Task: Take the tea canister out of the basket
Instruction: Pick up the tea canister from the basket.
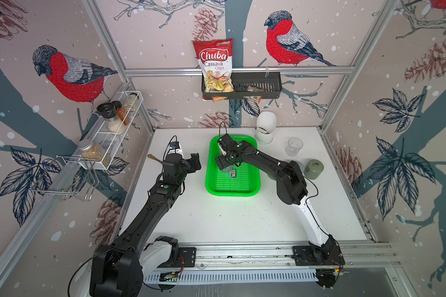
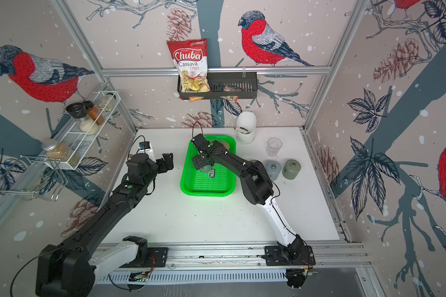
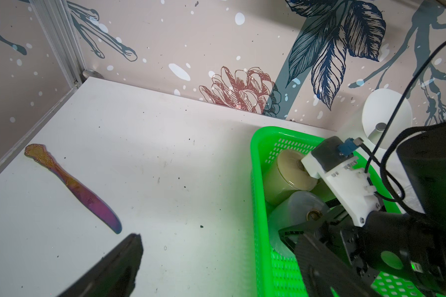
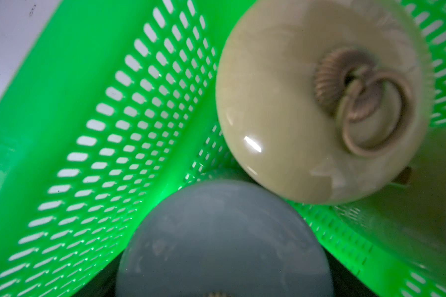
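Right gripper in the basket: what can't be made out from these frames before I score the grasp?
Right gripper: in both top views its own wrist covers the jaws; the right wrist view shows only parts of the fingers, so a grip on the grey-blue canister cannot be confirmed.
Olive canister: blurred, cut off by the right wrist view's edge.
Dark packet in the basket: print too small in a top view.
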You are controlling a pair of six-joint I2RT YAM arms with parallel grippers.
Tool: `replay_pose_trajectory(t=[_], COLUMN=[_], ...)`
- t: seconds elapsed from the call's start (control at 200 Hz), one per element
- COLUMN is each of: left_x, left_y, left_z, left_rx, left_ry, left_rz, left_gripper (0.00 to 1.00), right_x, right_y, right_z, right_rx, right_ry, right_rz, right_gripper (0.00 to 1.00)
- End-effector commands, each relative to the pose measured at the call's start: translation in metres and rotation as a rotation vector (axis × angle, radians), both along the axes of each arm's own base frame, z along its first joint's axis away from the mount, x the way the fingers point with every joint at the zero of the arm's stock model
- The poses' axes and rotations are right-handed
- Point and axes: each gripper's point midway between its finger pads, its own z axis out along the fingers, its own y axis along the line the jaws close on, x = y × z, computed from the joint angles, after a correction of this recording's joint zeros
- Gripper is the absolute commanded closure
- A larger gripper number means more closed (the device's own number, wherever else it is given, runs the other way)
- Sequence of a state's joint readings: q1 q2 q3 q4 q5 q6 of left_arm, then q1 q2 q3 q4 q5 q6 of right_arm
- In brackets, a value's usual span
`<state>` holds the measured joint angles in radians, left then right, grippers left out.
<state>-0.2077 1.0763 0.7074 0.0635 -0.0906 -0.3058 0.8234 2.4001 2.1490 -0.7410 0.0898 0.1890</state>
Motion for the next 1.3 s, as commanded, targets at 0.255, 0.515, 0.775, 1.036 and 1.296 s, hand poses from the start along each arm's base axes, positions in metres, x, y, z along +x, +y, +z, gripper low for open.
replay_pose_trajectory(t=[0.255, 0.515, 0.775, 1.036, 1.296], left_x=[0.003, 0.004, 0.003, 0.002, 0.002], left_y=[0.000, -0.001, -0.001, -0.001, -0.004], left_z=[0.003, 0.004, 0.008, 0.011, 0.014], left_rx=[0.011, 0.006, 0.003, -0.009, -0.030], left_ry=[-0.013, -0.014, -0.021, -0.028, -0.036], left_rz=[0.003, -0.003, -0.002, -0.001, -0.009], left_gripper=[0.03, 0.03, 0.03, 0.03, 0.03], right_x=[-0.002, -0.008, -0.011, -0.012, -0.018], right_y=[0.004, 0.001, 0.003, -0.001, -0.017], right_z=[0.001, 0.002, 0.016, 0.046, 0.089], right_rx=[0.022, 0.006, 0.018, 0.034, 0.044], right_ry=[0.018, 0.033, 0.014, -0.032, -0.094], right_rz=[0.011, 0.020, 0.029, 0.027, 0.010], right_gripper=[0.37, 0.73, 1.00, 1.00, 1.00])
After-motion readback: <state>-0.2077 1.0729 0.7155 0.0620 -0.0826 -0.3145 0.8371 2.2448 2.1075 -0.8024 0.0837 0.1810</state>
